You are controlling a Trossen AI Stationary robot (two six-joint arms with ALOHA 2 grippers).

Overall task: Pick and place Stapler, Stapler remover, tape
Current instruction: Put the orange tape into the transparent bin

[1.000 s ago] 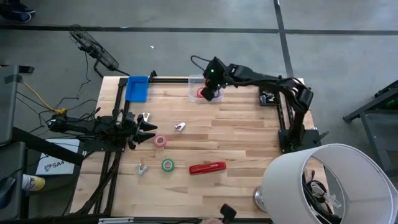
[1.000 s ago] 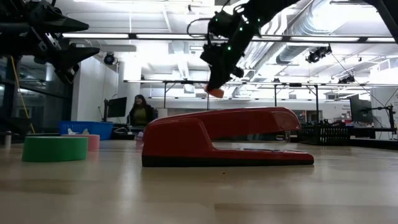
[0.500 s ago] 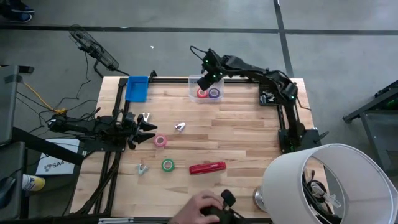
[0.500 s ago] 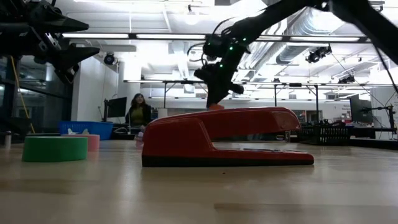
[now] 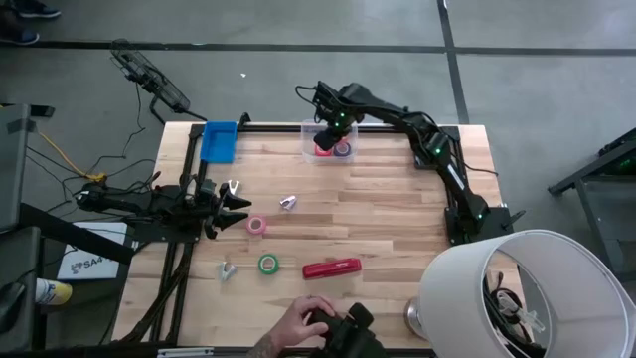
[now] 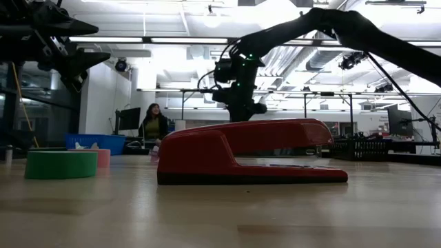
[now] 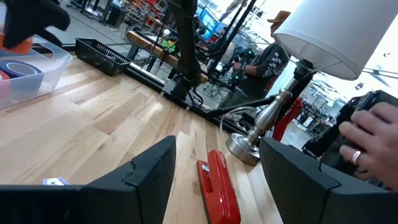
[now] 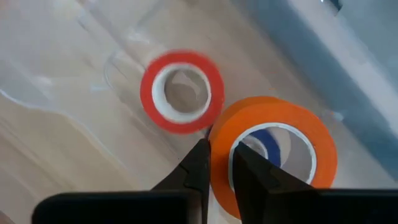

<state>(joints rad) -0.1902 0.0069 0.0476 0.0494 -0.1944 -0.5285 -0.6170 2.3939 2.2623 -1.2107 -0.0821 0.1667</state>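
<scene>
A bin is sitting at the counter's far edge with two tape rolls lying inside. The stapler is lying near the front edge, right of another roll, and a lamp is standing at the front right corner.

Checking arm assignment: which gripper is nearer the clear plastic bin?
Right. The right gripper is over the clear plastic bin; the left gripper hovers by the table's left edge.

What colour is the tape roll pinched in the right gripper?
Orange tape roll, clearest in the right wrist view.

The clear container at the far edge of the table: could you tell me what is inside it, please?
A red tape roll and a purple one lie inside, the latter mostly hidden beneath the orange roll gripped by the right gripper.
</scene>
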